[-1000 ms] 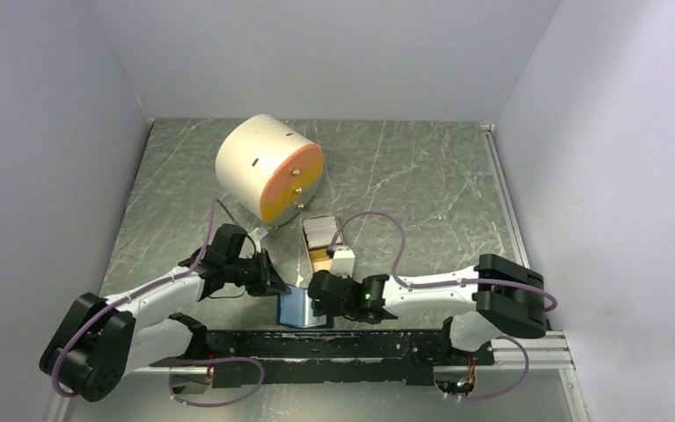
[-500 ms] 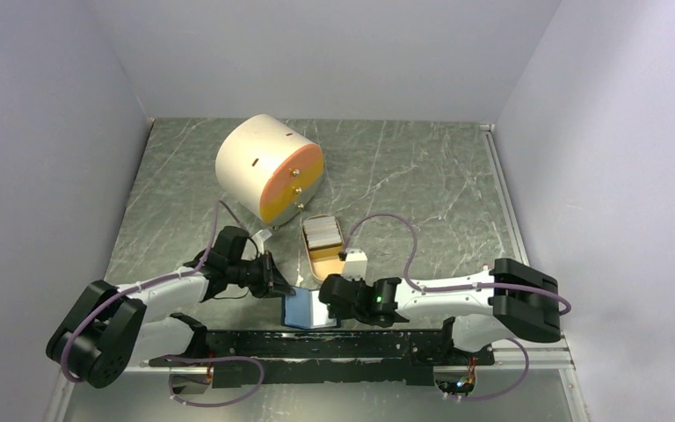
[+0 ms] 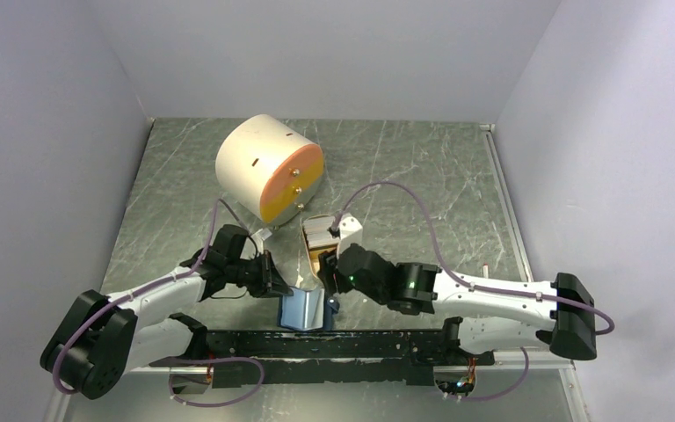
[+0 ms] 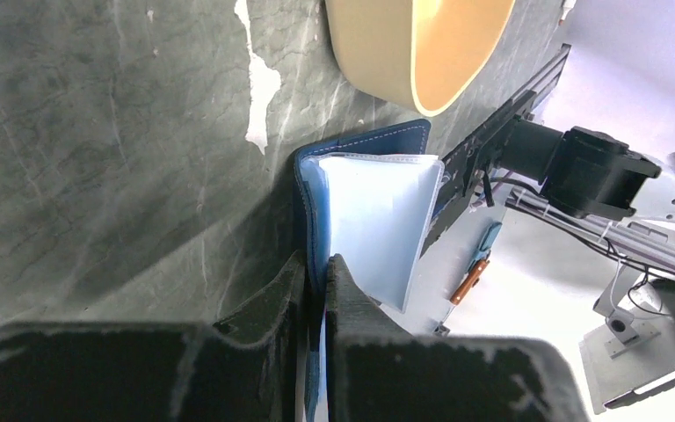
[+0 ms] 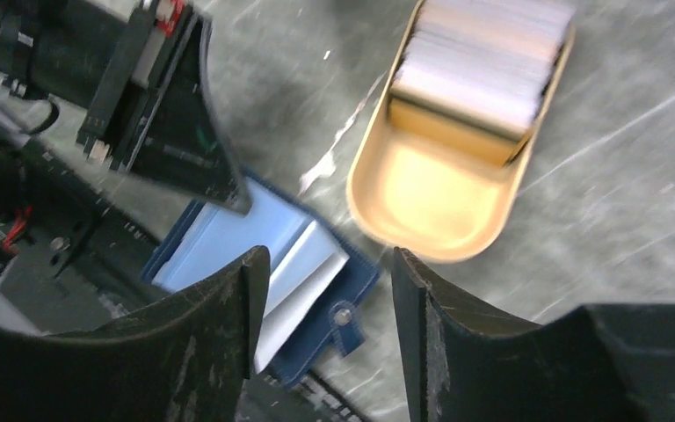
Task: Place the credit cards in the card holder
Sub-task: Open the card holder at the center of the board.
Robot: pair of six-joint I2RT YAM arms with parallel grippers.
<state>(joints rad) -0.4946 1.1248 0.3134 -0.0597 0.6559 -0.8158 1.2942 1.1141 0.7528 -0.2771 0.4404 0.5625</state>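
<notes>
While left gripper point(image 4: 316, 264) pinches it, card holder point(image 4: 373, 220) lies half-open, seemingly lengthwise left-right; right gripper point(image 5: 330, 257) gapes.

The table point(image 3: 422, 176) is a dark grey, stone-patterned sheet with pale veins. A tan oval dish point(image 5: 431, 198) sits on it. Beyond the dish and to its left lies a big cream drum point(image 3: 255, 158) with an orange face. Just beside the dish's near end, a blue card holder point(image 3: 303, 309) rests half open. A white scuff point(image 4: 259, 88) marks the surface beside the dish.
</notes>
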